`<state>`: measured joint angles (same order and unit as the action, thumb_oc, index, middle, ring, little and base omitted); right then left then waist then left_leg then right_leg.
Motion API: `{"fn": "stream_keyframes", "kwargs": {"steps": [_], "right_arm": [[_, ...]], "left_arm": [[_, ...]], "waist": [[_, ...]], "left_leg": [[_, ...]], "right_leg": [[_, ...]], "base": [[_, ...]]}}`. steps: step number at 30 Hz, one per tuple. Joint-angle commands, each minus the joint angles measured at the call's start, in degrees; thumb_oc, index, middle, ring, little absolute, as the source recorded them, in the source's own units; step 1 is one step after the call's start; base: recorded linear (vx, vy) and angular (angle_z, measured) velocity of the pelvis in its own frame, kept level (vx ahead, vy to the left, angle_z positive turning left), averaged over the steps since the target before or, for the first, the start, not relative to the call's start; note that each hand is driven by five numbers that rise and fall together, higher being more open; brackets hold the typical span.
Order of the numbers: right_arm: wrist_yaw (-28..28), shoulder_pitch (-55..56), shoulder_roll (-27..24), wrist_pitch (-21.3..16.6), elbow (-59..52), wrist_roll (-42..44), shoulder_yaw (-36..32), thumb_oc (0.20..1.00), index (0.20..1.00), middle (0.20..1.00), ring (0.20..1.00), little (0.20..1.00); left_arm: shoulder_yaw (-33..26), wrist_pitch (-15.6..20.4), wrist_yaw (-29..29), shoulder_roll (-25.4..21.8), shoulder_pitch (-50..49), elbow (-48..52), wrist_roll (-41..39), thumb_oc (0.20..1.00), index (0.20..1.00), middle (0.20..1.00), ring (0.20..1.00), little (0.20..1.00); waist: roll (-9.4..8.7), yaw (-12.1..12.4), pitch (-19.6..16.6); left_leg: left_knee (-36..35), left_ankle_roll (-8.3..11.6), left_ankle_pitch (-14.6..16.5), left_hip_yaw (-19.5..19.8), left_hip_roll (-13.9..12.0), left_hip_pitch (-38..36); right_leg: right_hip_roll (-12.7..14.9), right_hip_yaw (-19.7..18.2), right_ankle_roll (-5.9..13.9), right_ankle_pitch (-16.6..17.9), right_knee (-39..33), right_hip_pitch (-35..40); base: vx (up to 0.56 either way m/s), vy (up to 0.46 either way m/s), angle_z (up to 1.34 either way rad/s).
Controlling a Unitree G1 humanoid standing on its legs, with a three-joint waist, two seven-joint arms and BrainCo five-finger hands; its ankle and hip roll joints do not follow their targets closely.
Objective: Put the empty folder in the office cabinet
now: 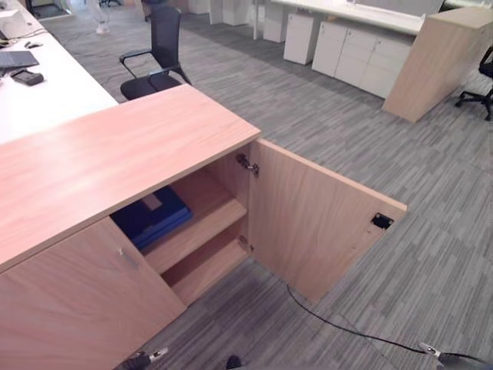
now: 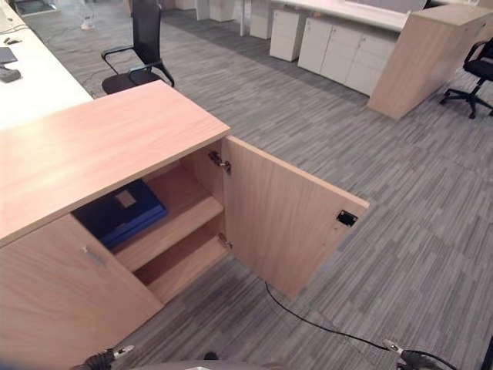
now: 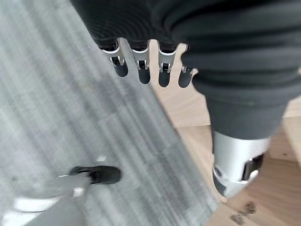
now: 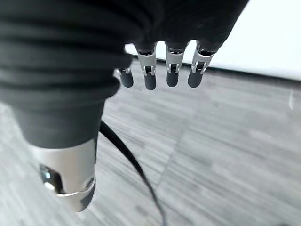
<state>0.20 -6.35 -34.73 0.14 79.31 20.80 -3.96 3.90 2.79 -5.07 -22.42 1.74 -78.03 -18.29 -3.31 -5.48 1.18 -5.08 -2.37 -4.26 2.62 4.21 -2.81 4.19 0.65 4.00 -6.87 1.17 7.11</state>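
Observation:
A blue folder lies flat on the upper shelf of the wooden office cabinet, in the open right half. The cabinet's right door stands swung wide open over the carpet; the left door is closed. My left hand hangs low in front of the cabinet, fingers straight and holding nothing. It shows at the bottom edge of the left eye view. My right hand hangs over the carpet to the right of the door, fingers relaxed and empty, low in the right eye view.
A white desk adjoins the cabinet's far left, with a black office chair behind it. White drawer units and a second wooden cabinet stand at the back right. Grey carpet lies around the open door.

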Motion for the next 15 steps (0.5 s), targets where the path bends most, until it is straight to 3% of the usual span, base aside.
{"fn": "stream_keyframes", "kwargs": {"steps": [1,15], "right_arm": [[-0.17,-5.56,-2.38,-2.76,-0.94,-1.66,1.35,1.000,1.000,1.000,1.000,1.000],[-1.91,-12.92,-6.05,-4.13,-14.04,-5.86,7.08,1.000,1.000,1.000,1.000,1.000]], "left_arm": [[-2.06,1.19,-0.40,3.20,-0.01,0.23,1.87,1.000,1.000,1.000,1.000,1.000],[-1.81,1.10,-0.66,3.80,-2.07,0.51,2.52,1.000,1.000,1.000,1.000,1.000]], "waist": [[0.80,2.31,-1.23],[0.95,2.64,-1.45]], "left_leg": [[0.08,0.75,4.68,-1.44,-0.77,0.36],[0.08,0.26,5.49,-2.50,-0.59,-0.44]], "right_leg": [[-2.73,1.59,-0.13,4.45,-0.06,-4.01],[-2.09,0.89,0.34,4.96,-0.92,-3.47]], "base": [[0.02,0.030,0.04],[0.01,0.014,-0.02]]}}
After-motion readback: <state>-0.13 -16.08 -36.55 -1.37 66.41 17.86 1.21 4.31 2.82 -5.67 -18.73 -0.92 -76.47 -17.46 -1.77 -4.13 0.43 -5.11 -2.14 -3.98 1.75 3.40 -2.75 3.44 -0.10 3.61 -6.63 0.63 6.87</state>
